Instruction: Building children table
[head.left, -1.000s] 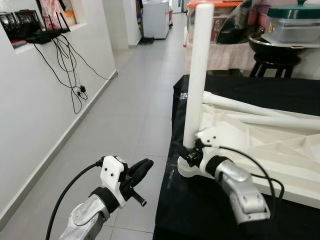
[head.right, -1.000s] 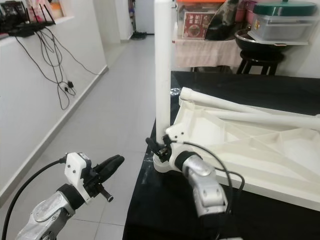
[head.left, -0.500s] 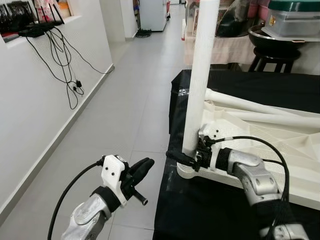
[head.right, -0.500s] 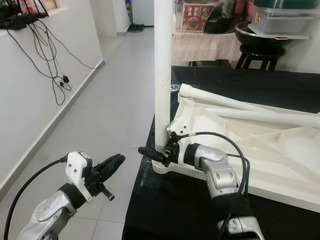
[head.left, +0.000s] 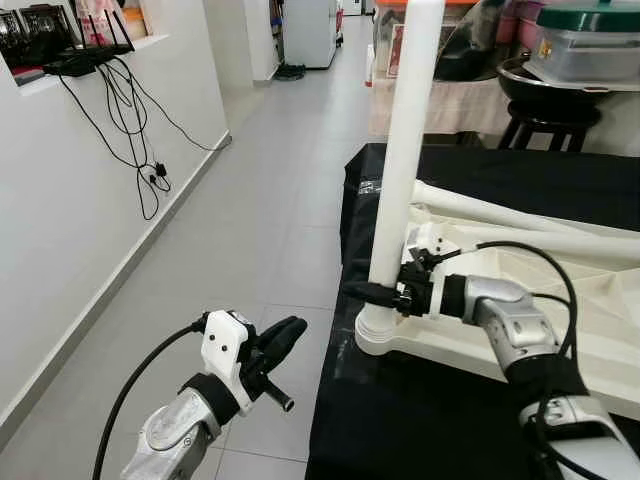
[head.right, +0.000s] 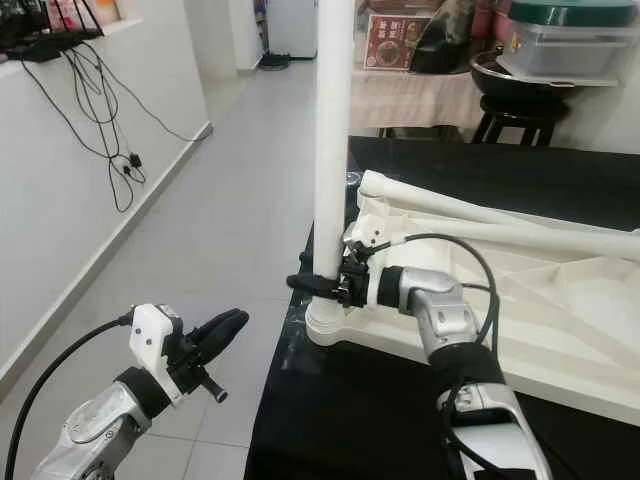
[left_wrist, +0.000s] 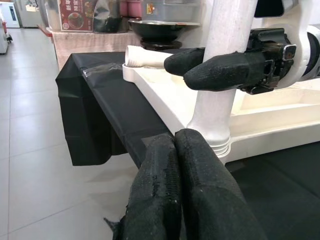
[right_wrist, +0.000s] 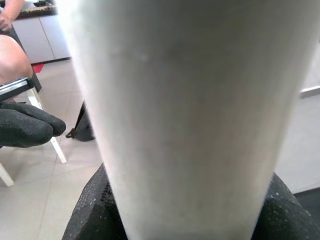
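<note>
1. The white tabletop (head.left: 520, 300) lies upside down on the black-covered worktop (head.left: 420, 420), with its corner socket (head.left: 378, 335) at the worktop's near-left edge.
2. One white table leg (head.left: 400, 160) stands upright in that socket. Two more loose legs (head.right: 470, 215) lie across the underside of the tabletop.
3. The right hand (head.left: 385, 293) is clamped around the upright leg, low on it and just above the socket collar. The right wrist view shows a finger (right_wrist: 92, 215) on each side of the tube.
4. Change: a second ago the right hand sat lower on the leg, just above its base. It has since come up and round, and the forearm now reaches in level from the tabletop side. The leg stays vertical throughout.
5. Judgement: this looks like re-gripping between turns or pushes to seat the leg. The collar is not visibly flush, so the seating is probably unfinished.
6. The left hand (head.left: 272, 345) hangs off the worktop over the floor (head.left: 240, 230), with its fingers pressed together on nothing. It is idle, same as before.
7. Remaining work: the other legs are still to be fitted.
</note>
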